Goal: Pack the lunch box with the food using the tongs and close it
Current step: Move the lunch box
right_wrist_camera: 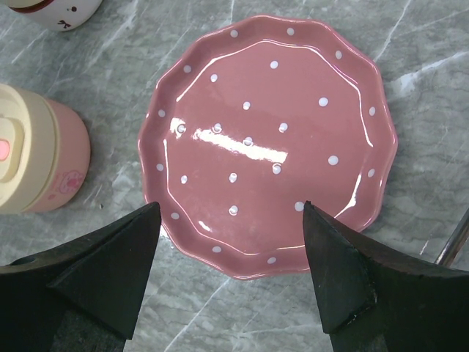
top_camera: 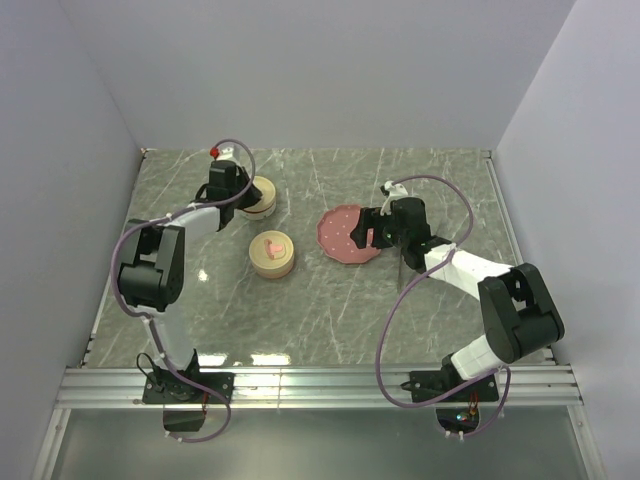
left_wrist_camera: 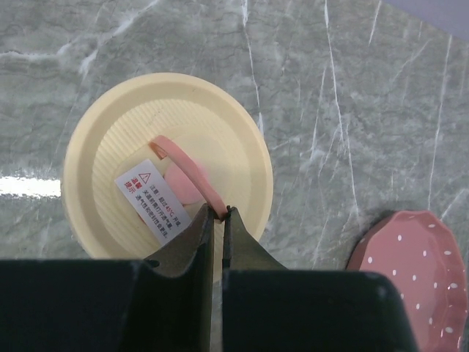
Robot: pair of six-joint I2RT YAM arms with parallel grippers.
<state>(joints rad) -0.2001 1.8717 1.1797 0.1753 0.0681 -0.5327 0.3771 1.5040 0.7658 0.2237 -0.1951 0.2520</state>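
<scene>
- Table (top_camera: pixel 330 320): grey marbled top, walled in white, carrying all else.
- Left arm (top_camera: pixel 150 265) and right arm (top_camera: pixel 515 315): based at the near edge. Left reaching to the white box, right reaching in toward the middle.
- Plate (right_wrist_camera: pixel 267 139): pink, scalloped, white-dotted, lying flat right of centre under the right gripper. Also seen at the lower right corner of the left wrist view (left_wrist_camera: pixel 410 271).
- Pink box (top_camera: pixel 271 255): round, cream top with a pink button, pink printed wall. Standing left of the plate and apart from it.
- White box (right_wrist_camera: pixel 55 11): round, standing beyond the pink box under the left gripper. Only its lower wall shown in the right wrist view.
- Lid (left_wrist_camera: pixel 110 147): cream disc, ribbed, resting on the white box.
- Right gripper (right_wrist_camera: pixel 231 209): jaws spread wide, holding nothing, hanging above the right side of the plate.
- Left gripper (left_wrist_camera: pixel 220 213): jaws closed, tips pinching one end of the loop just above the lid.
- Loop (left_wrist_camera: pixel 187 165): thin pink strap arching across the middle of the lid.
- Label (left_wrist_camera: pixel 154 202): white sticker with red mark and small print, on the lid beside the loop.
- Tongs (right_wrist_camera: pixel 448 242): only a thin grey length visible, on the table just right of the plate.
</scene>
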